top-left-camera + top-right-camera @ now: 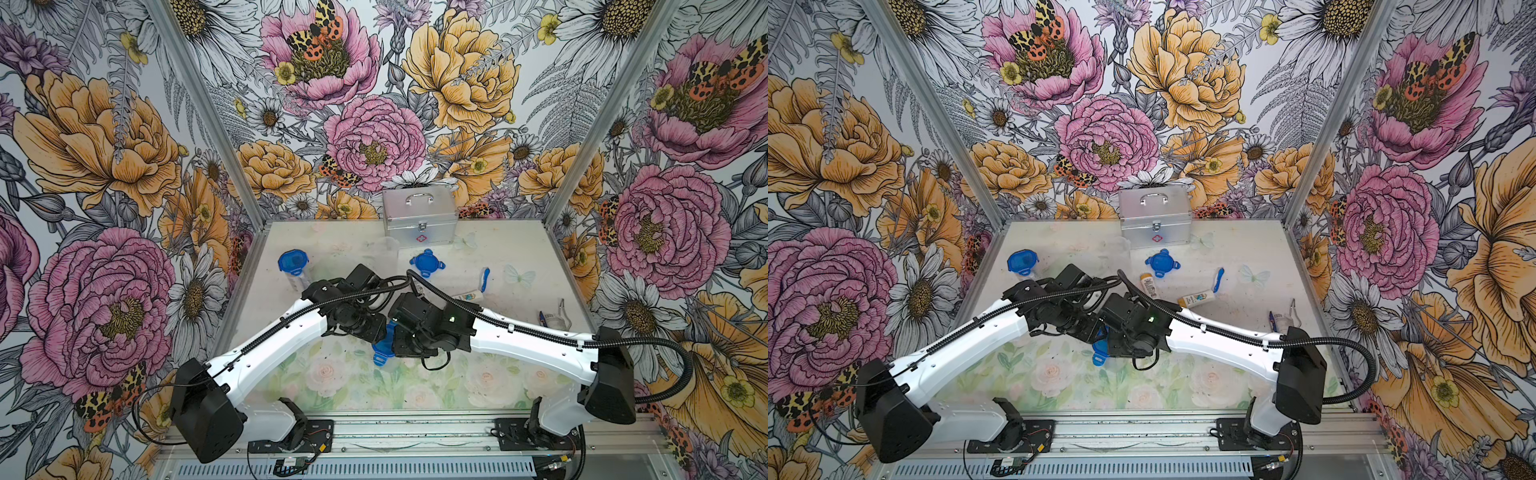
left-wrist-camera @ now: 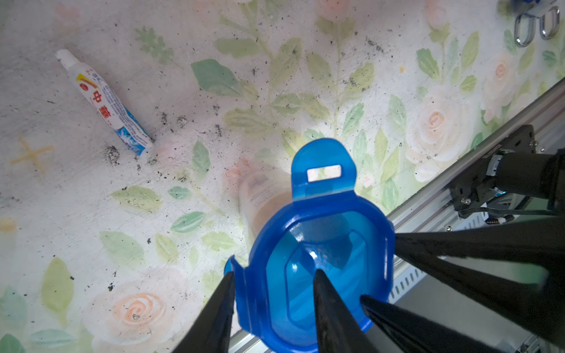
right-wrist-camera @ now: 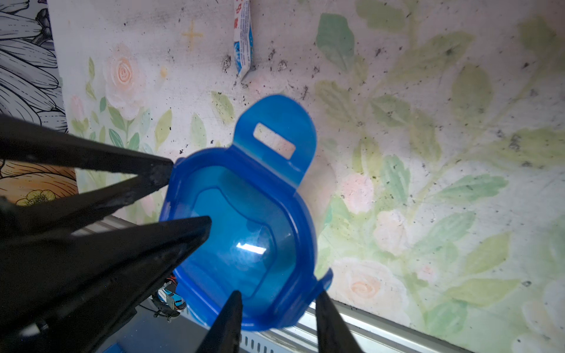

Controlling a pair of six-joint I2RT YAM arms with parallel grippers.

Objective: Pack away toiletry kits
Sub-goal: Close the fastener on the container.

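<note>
Both arms meet over the front-centre of the worktop, on one clear cup with its blue lid seated on top. The cup stands upright, and a white-and-orange bottle shows blurred through its wall.

Left gripper: jaws part-way apart, astride the lid's edge. One finger sits outside a folded-down side tab, the other over the lid's top panel. Can't tell if it's actually pinching.

Right gripper: same posture on the opposite side, one finger outside the tab there, one over the panel. Clamped or not, can't tell.

A third tab sticks out from the rim, not folded down.

Rest of the kit parts:
- tube flat on the worktop near that cup; the arms hide it in both top views
- capped cup near the left edge
- loose lid and empty cup just in front of the silver case, which sits closed at the back edge, centre
- toothbrush right of the loose lid
- left loose bottle and right loose bottle lying flat between the toothbrush and the arms
- small white item and thin metal tool at the right edge, too small to identify
</note>
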